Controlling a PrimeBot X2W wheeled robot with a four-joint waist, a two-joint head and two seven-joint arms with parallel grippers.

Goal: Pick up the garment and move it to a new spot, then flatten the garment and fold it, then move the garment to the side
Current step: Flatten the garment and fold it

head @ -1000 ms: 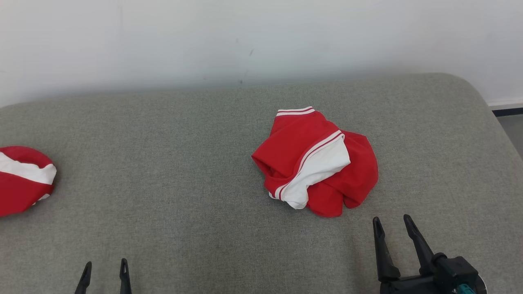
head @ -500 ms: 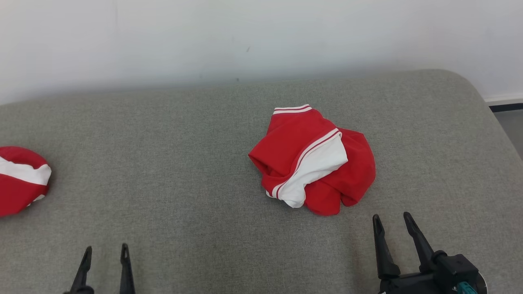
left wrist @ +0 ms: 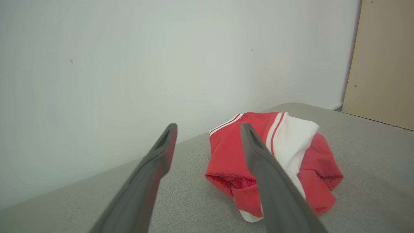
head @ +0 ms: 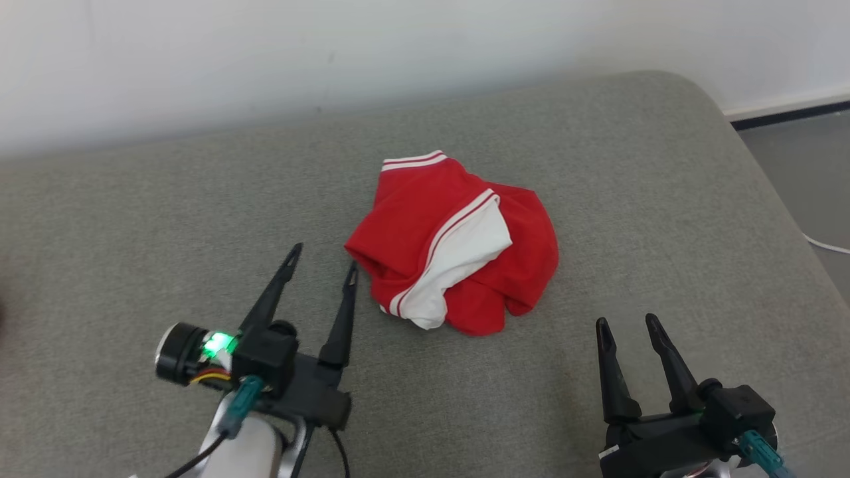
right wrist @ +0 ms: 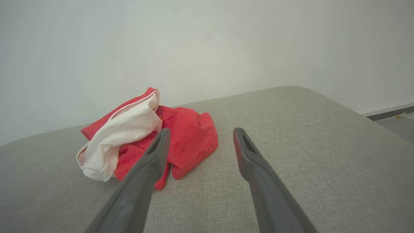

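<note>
A crumpled red garment (head: 458, 239) with white panels and white stripes lies in a heap on the grey cushion (head: 199, 219). My left gripper (head: 323, 256) is open, its fingertips just left of the heap's near-left edge, nothing between them. In the left wrist view the garment (left wrist: 275, 155) lies ahead and slightly right of the gripper (left wrist: 208, 127). My right gripper (head: 625, 322) stands open near the front right, short of the heap. In the right wrist view the garment (right wrist: 145, 132) lies ahead to the left of the gripper (right wrist: 200, 131).
A white wall (head: 332, 46) runs behind the cushion. The cushion's rounded right edge (head: 750, 153) drops to a grey floor (head: 810, 172) with a thin white cable. A beige panel (left wrist: 381, 61) stands at the right in the left wrist view.
The head camera has turned right, so the second red and white heap at the left has left the picture. My left gripper has risen forward toward the garment's left edge. The right gripper holds its place.
</note>
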